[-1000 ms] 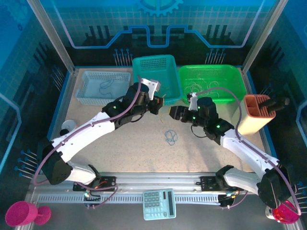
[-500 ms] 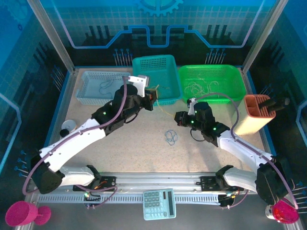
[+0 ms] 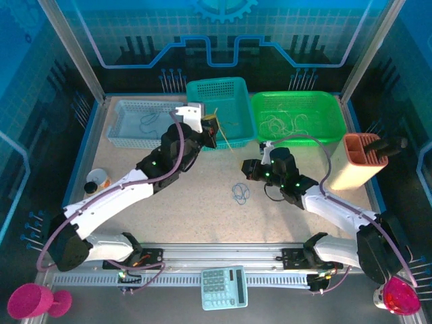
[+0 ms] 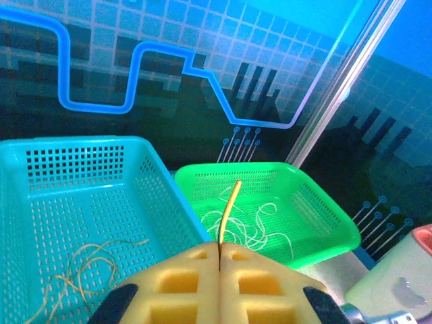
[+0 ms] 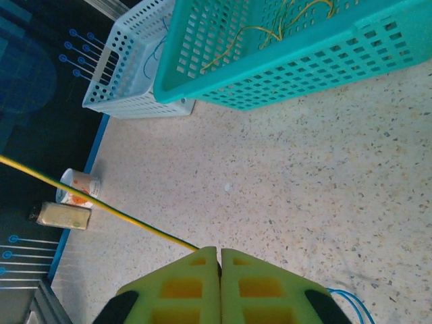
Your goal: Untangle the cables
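The yellow cable is off the table, clamped between the closed pads of the left gripper beside the teal basket. Its far end runs to the right gripper, whose fingers are closed and appear to pinch it. The blue cable lies apart in a loose loop on the table, so the two look separated. The next step is probably to drop the yellow cable in with the yellow ones already in the teal basket. The right gripper should release first and the left carry slowly, so the trailing end clears the rim without snagging.
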